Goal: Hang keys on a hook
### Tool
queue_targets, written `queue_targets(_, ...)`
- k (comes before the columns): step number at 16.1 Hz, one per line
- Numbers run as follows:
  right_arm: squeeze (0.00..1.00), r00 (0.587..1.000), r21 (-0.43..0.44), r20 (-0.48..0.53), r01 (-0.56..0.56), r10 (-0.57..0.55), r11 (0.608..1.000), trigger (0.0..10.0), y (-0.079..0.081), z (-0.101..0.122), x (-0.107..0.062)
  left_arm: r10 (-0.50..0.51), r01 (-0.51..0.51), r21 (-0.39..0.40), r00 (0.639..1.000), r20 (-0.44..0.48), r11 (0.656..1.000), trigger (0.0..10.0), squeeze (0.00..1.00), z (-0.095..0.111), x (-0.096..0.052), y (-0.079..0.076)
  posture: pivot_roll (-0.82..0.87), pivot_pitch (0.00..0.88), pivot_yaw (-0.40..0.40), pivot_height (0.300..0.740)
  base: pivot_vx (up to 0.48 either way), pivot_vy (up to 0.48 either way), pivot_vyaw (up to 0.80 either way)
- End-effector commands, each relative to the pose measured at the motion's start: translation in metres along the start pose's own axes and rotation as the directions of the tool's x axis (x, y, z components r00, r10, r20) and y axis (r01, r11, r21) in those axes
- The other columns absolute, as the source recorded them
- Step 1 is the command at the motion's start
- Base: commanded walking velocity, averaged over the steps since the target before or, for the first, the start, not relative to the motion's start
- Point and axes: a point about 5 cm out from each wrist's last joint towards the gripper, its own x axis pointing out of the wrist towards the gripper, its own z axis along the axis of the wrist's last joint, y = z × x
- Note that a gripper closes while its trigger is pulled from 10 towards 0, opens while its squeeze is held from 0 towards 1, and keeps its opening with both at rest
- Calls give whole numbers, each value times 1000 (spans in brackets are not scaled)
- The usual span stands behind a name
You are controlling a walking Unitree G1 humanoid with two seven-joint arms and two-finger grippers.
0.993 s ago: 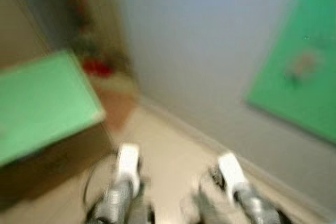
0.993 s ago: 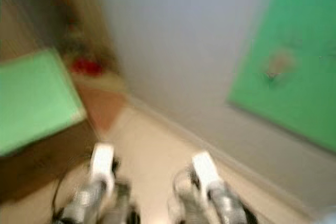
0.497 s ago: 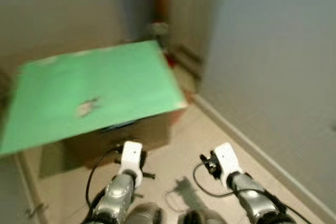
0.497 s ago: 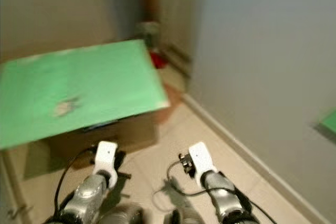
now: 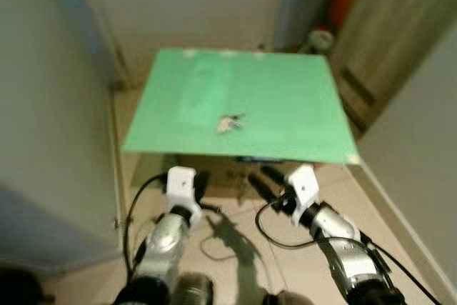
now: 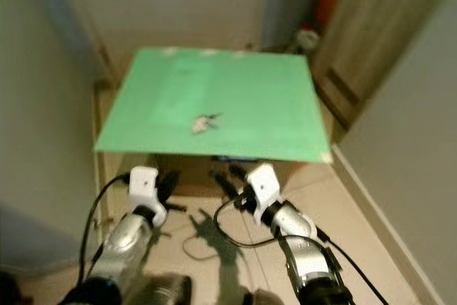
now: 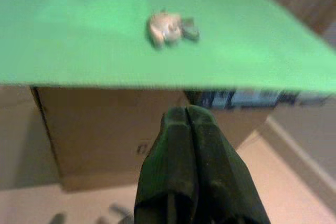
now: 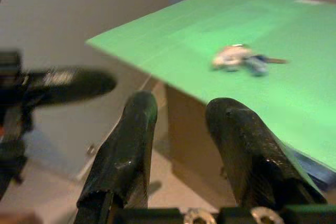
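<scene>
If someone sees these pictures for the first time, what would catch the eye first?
The bright green board lying flat on a cardboard box dominates the scene, straight ahead of the robot. A small bunch of keys lies near its middle. In front of the box, the left gripper is shut and the right gripper open, both empty.

We note a plain bright green sheet (image 5: 285, 105) ahead of both grippers, covering a brown cardboard box (image 7: 105, 124). Keys (image 5: 230, 124) on it look pale silver-grey. Gripper fingers (image 8: 247, 145) black; floor (image 5: 235, 248) beige.
</scene>
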Motion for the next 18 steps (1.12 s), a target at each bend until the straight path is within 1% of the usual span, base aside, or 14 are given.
queue_targets(1, 0, 999, -46, -23, -24, 23, 999, 10000, 5, 2, 2, 12, -12, 1, 1000, 12, 1000, 10000, 0, 3, -4, 7, 69, 132, -21, 740, 0, 0, 800)
queue_targets(2, 0, 996, -67, -87, -4, -2, 998, 10000, 6, -4, 3, 5, -5, -13, 1000, 19, 1000, 10000, 0, 5, -5, 7, 69, 132, -21, 740, 330, 0, 0)
queue_targets(3, 0, 998, -19, -59, -29, 28, 999, 10000, 7, -1, 1, -2, 2, -12, 1000, 15, 1000, 10000, 0, 5, -6, 7, 69, 132, -21, 740, 386, 0, 0)
queue_targets(4, 0, 998, -49, -58, -37, 34, 998, 10000, 10, -1, 1, -6, 6, -12, 1000, 11, 1000, 10000, 0, 4, -7, 5, 78, 127, -26, 740, 424, 0, 794)
queue_targets(5, 0, 995, -66, -103, 10, -16, 998, 10000, 9, -5, 4, -9, 9, -13, 1000, 7, 1000, 10000, 0, 3, -8, 4, 82, 125, -26, 740, 424, 0, 0)
queue_targets(6, 0, 994, -50, -109, -34, 28, 998, 10000, 14, -7, 3, -16, 16, -14, 1000, 4, 1000, 10000, 0, 2, -9, 3, 82, 125, -26, 740, 428, 0, 0)
queue_targets(7, 0, 991, -61, -108, -81, 74, 995, 10000, 18, -6, 1, -27, 27, -13, 1000, -1, 1000, 10000, 0, 2, -10, 1, 83, 125, -24, 740, 420, 0, 794)
queue_targets(8, 0, 995, -64, -96, -43, 37, 997, 10000, 18, -5, 1, -45, 45, -15, 999, -5, 999, 10000, 0, 2, -12, -2, 82, 125, -22, 740, 420, 0, 800)
queue_targets(9, 0, 990, -90, -134, 29, -41, 996, 10000, 13, -8, 4, -48, 48, -15, 999, -6, 999, 10000, 0, 2, -12, -3, 82, 125, -22, 740, 424, 0, 0)
queue_targets(10, 0, 986, -111, -153, 49, -65, 993, 10000, 11, -9, 5, -49, 49, -16, 999, -7, 999, 10000, 0, 2, -12, -3, 82, 125, -22, 740, 424, 0, 0)
queue_targets(11, 0, 987, -101, -147, 45, -60, 994, 10000, 12, -9, 5, -52, 52, -16, 999, -9, 998, 10000, 0, 2, -12, -4, 83, 127, -17, 740, 424, 0, 0)
queue_targets(14, 0, 994, -26, -80, 78, -79, 997, 10000, 10, 0, 6, -66, 66, -18, 998, -13, 998, 10000, 0, 2, -13, -7, 83, 127, -16, 740, 421, 0, 0)
queue_targets(16, 0, 995, 24, -65, 73, -71, 997, 10000, 10, 5, 8, -71, 71, -18, 997, -15, 997, 10000, 0, 3, -13, -7, 83, 128, -13, 740, 418, 0, -800)
queue_targets(18, 0, 995, 12, -30, 93, -93, 996, 10000, 8, 12, 10, -76, 75, -14, 997, -27, 997, 10000, 0, 3, -12, -9, 83, 130, -11, 740, 193, 0, -800)
